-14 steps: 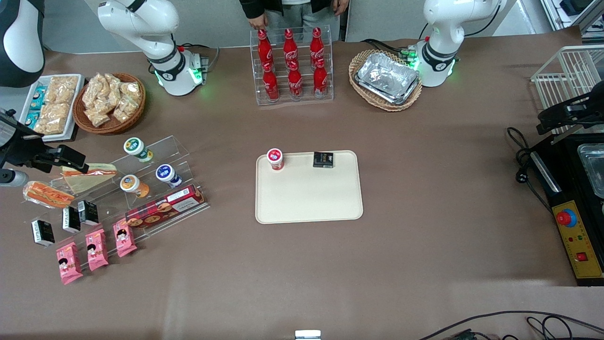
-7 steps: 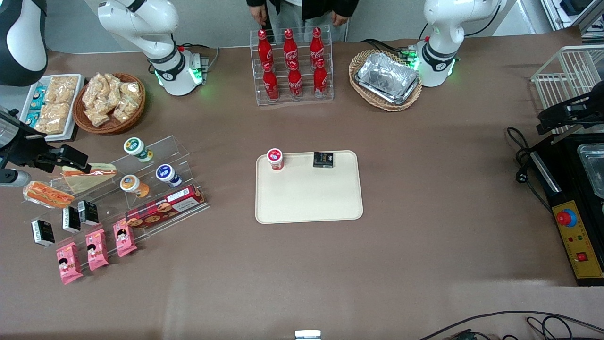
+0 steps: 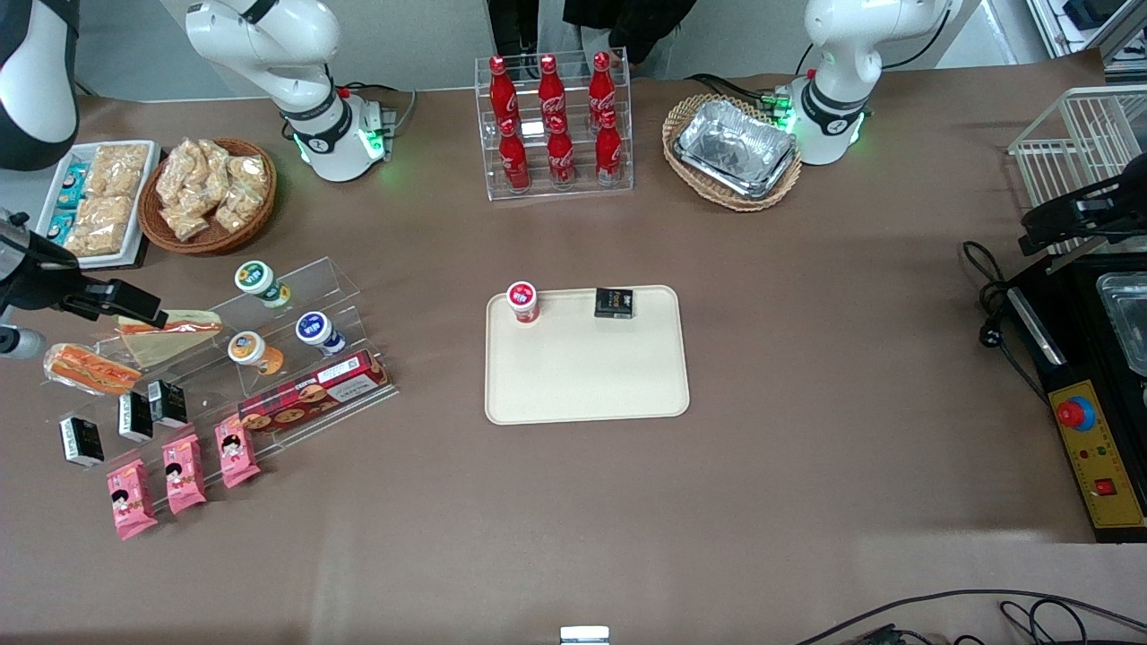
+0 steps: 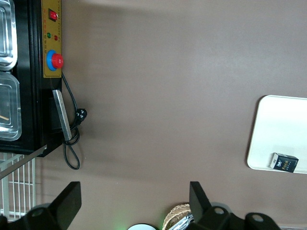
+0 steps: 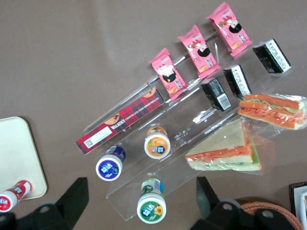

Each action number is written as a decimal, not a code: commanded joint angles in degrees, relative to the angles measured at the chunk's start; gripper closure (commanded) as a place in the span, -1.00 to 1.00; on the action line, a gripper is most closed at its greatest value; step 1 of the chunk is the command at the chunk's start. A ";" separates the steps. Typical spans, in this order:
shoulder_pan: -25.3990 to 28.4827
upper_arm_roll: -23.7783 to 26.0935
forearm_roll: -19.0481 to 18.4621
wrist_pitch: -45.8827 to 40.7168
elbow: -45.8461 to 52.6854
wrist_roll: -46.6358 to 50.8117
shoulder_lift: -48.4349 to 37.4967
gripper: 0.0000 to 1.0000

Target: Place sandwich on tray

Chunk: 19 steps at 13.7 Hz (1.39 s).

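The sandwich (image 3: pixel 90 369) (image 5: pixel 273 109), a small clear-wrapped roll with an orange-red filling stripe, lies on the table at the working arm's end, beside the acrylic rack. My gripper (image 3: pixel 134 303) (image 5: pixel 140 188) hangs above that rack, open and holding nothing. It is slightly farther from the front camera than the sandwich and does not touch it. The cream tray (image 3: pixel 587 385) (image 5: pixel 17 153) (image 4: pixel 268 139) lies mid-table, carrying a red-lidded cup (image 3: pixel 522 301) and a small black box (image 3: pixel 615 303).
A larger triangular sandwich (image 3: pixel 170 327) (image 5: pixel 225 151) rests on the stepped acrylic rack (image 3: pixel 296 296) with lidded cups, a plaid biscuit box (image 3: pixel 309 394), black boxes and pink packs. Farther from the camera stand a snack basket (image 3: pixel 211 193), cola bottles (image 3: pixel 556 125) and foil trays (image 3: pixel 735 148).
My gripper has stayed in place, above the rack. The sandwich and the things on the tray have not moved.
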 commanded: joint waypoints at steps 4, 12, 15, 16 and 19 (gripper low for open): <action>-1.04 -1.01 -2.61 -1.12 1.56 10.37 0.71 -1.00; -0.95 -7.51 -2.00 -1.20 3.14 16.88 0.88 -1.00; -1.04 -8.56 -2.26 -0.76 3.05 25.67 1.32 -1.00; -1.04 -10.22 -1.91 -0.76 2.96 26.21 1.76 -1.00; -1.04 -13.57 -0.86 0.37 2.88 29.81 2.81 -1.00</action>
